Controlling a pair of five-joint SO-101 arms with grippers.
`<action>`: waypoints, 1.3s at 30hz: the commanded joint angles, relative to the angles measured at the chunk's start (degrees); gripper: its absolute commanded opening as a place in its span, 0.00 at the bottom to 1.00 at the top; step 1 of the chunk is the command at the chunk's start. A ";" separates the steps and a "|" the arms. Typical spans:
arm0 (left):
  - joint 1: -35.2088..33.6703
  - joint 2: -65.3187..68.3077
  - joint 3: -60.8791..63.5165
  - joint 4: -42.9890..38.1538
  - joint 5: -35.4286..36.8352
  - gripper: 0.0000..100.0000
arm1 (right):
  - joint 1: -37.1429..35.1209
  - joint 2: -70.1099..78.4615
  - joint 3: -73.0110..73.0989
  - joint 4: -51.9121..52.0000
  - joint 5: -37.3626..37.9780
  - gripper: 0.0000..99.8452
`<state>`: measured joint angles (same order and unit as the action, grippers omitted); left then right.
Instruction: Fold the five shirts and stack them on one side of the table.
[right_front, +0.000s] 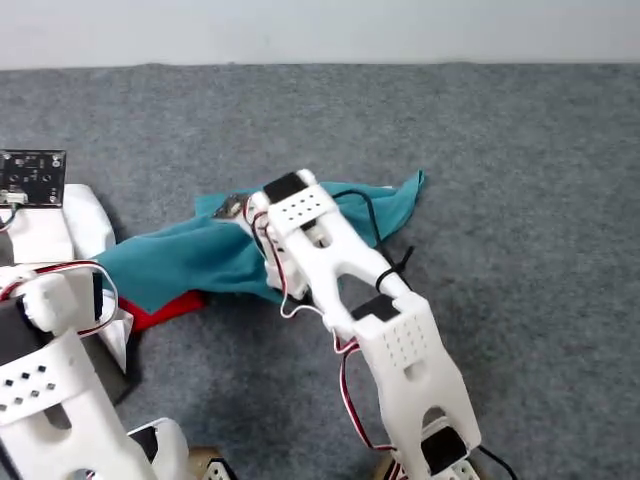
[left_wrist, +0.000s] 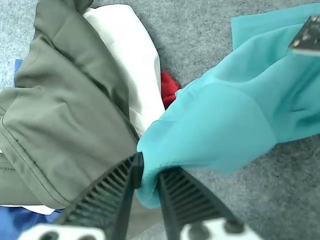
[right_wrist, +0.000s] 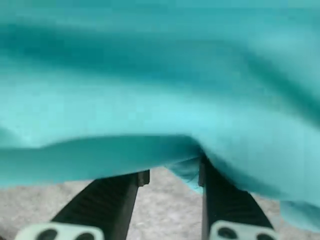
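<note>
A teal shirt (right_front: 200, 255) stretches across the middle of the grey table (right_front: 500, 200). In the left wrist view my left gripper (left_wrist: 149, 175) is shut on a bunched corner of the teal shirt (left_wrist: 225, 120). My right gripper (right_front: 243, 213) sits on the shirt's near side. In its own view the right gripper (right_wrist: 172, 172) has its fingers (right_wrist: 112, 200) apart, with table showing between them. Teal cloth (right_wrist: 160, 90) drapes over and hides the tips. An olive shirt (left_wrist: 65, 115), a white shirt (left_wrist: 132, 60), a red shirt (left_wrist: 169, 87) and a blue shirt (left_wrist: 15, 222) lie piled beside the left gripper.
The white shirt (right_front: 85, 225) and the red shirt (right_front: 165, 312) lie at the table's left side near the left arm (right_front: 45, 385). A small circuit board (right_front: 32, 177) stands at the left edge. Bare grey table spreads to the right and far side.
</note>
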<state>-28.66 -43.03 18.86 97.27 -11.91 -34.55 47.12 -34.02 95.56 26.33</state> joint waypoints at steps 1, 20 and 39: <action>-0.44 -0.79 -0.31 -1.41 0.09 0.02 | 2.42 1.54 -6.24 -0.31 0.62 0.19; -0.44 -1.05 -0.48 -1.41 0.18 0.02 | 5.23 -0.84 -10.37 7.34 0.62 0.01; 16.35 -0.62 -21.85 0.09 0.44 0.02 | 16.40 -45.05 -10.29 7.25 7.03 0.01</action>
<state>-14.59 -43.03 2.95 98.42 -11.91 -18.73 10.55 -42.11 100.48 31.16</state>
